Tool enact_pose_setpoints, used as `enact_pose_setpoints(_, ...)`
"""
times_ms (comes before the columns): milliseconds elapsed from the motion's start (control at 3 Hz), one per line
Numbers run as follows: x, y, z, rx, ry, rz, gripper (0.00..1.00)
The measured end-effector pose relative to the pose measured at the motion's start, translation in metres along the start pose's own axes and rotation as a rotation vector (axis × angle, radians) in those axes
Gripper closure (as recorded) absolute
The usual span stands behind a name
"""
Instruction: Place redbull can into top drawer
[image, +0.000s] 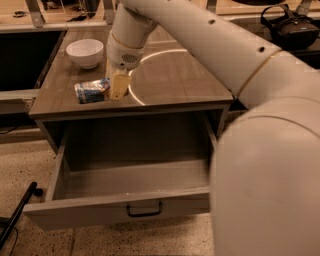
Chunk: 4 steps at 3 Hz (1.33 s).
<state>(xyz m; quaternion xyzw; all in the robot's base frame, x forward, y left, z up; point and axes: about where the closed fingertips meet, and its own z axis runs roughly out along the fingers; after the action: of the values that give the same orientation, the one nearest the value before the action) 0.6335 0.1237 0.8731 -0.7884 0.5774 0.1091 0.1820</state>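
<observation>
The redbull can (91, 91) lies on its side on the wooden countertop (190, 85), near the front left edge, blue and silver. My gripper (116, 86) reaches down from the arm and sits at the can's right end, touching or nearly touching it. The top drawer (100, 212) is pulled wide open below the countertop. Its inside is empty, and its dark bar handle (145, 210) sits at the front centre.
A white bowl (85, 52) stands at the back left of the countertop. A pale ring mark (165, 52) lies on the top to the right of the gripper. My arm's large white segment (270, 160) fills the right side. A black headset (292, 27) lies far right. A black pole (17, 217) lies on the floor at left.
</observation>
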Motion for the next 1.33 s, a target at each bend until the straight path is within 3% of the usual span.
enact_pose_setpoints(333, -0.001, 0.037, -0.008, 0.008, -0.032, 0.014, 1.0)
enact_pose_setpoints(667, 0.009, 0.074, 0.006, -0.011, -0.062, 0.06, 1.0)
enact_pose_setpoints(1000, 0.009, 0.074, 0.006, -0.011, -0.062, 0.06, 1.0)
enact_pose_setpoints(1333, 0.01, 0.082, 0.029, -0.044, -0.072, 0.082, 1.0)
